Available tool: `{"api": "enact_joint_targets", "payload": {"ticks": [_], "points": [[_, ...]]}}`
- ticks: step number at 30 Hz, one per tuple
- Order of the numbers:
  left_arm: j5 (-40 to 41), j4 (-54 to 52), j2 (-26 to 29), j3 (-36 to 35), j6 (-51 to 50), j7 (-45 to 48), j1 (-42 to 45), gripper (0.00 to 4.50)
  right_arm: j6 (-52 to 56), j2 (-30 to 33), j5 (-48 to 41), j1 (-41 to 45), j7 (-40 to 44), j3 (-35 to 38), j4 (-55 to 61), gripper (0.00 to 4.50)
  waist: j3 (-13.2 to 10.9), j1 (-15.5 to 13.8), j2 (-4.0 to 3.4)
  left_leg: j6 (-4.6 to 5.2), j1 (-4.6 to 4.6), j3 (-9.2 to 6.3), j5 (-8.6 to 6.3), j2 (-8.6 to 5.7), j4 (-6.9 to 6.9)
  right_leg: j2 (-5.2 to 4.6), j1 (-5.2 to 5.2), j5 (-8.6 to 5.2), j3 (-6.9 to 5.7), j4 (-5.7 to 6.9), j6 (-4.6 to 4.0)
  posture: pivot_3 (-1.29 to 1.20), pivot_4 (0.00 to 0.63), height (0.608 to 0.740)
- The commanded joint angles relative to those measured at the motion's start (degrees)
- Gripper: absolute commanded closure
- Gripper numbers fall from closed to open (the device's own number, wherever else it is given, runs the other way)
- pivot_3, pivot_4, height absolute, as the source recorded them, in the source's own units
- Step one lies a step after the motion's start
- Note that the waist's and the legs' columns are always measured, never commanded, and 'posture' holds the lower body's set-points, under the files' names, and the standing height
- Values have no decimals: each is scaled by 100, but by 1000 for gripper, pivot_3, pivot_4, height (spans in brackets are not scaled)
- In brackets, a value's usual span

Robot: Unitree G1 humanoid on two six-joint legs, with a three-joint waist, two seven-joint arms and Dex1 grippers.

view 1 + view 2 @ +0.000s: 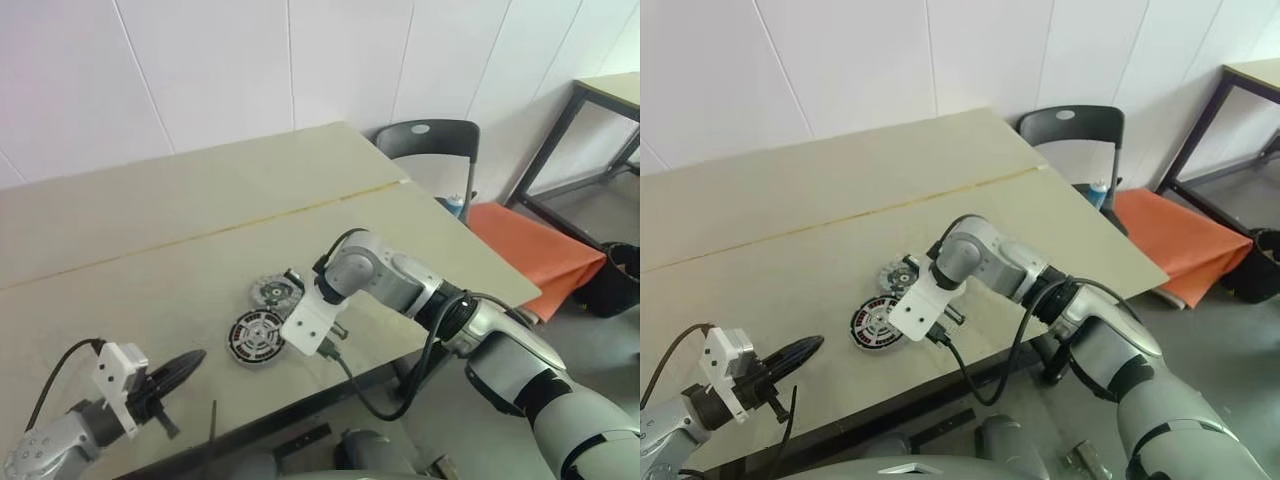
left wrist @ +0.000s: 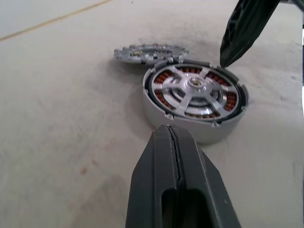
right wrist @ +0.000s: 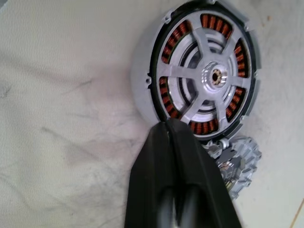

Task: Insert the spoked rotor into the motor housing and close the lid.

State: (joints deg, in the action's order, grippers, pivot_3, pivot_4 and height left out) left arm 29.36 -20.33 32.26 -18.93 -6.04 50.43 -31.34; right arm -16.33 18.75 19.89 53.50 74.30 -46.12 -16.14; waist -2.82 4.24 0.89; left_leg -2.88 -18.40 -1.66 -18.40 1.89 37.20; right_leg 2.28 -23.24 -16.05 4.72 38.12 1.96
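We see the rotor (image 3: 209, 78) seated inside the motor housing (image 2: 164, 111) on the bench (image 1: 200, 230), the lid (image 2: 149, 52) lying just beside it. Our right claw (image 3: 168, 126) is clenched empty at the housing's rim; our left claw (image 2: 171, 130) is clenched too, nearby.

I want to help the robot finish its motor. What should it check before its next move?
1. Spoked rotor sits inside the motor housing: ok.
2. Lid on the housing: not ok, it lies on the table just behind the housing.
3. Right pincer free to grab: not ok, it is shut, tip at the housing's rim, holding nothing.
4. Left pincer out of the way: ok, shut and empty, short of the housing.
5. Rotor pushed fully down: cannot tell.
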Motion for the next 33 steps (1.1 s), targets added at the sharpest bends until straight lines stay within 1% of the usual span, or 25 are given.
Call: {"api": "enact_joint_targets", "payload": {"ticks": [1, 6, 7, 9, 16, 22, 33], "points": [[7, -99, -2, -79, 17, -50, 26, 4500, -118, -113, 170, 46, -174, 46, -208, 4494, 2, 14, 1, 0, 4, 0, 0, 2, 0, 4, 3, 0, 0, 1, -1, 0, 0, 740], [-9, -174, 18, -55, -62, -145, 33, 4500, -201, -134, 106, 21, -188, 151, -311, 4494, 2, 31, 3, 0, 10, -2, 1, 6, 1, 11, 4, 2, 0, 10, -7, 0, 0, 740], [-15, -186, 18, -46, -78, -159, 40, 4500, -199, -124, 67, 28, -133, 170, -310, 4317, 2, 31, 3, 0, 10, -2, 1, 6, 2, 11, 4, 2, 0, 11, -7, 0, 0, 740], [-24, -208, 17, -37, -112, -185, 53, 4500, -206, -95, 24, 43, -47, 196, -288, 3889, 3, 27, 3, 0, 9, -2, 1, 6, 3, 11, 3, 2, 0, 11, -8, 0, 0, 740], [-57, -182, 39, -21, -140, -223, 76, 4500, -355, -121, 79, 162, 33, 257, -223, 1554, 2, -12, 3, 0, -8, -1, 0, 4, 1, 3, -7, 3, 0, 2, -7, 0, 0, 740], [-126, -93, 42, 1, -132, -213, 134, 4500, -485, -204, 141, 214, -53, 276, -350, 1554, 1, -12, 3, 0, -6, -1, 0, 4, 1, 4, -6, 3, 0, 2, -8, 0, 0, 740], [-267, 109, 4, 37, -29, -148, 207, 4500, -637, -340, 443, -63, -233, 51, -500, 1554, 2, -11, 4, 0, -6, -1, 0, 4, 1, 3, -6, 3, 0, 3, -8, 0, 0, 740]]}}
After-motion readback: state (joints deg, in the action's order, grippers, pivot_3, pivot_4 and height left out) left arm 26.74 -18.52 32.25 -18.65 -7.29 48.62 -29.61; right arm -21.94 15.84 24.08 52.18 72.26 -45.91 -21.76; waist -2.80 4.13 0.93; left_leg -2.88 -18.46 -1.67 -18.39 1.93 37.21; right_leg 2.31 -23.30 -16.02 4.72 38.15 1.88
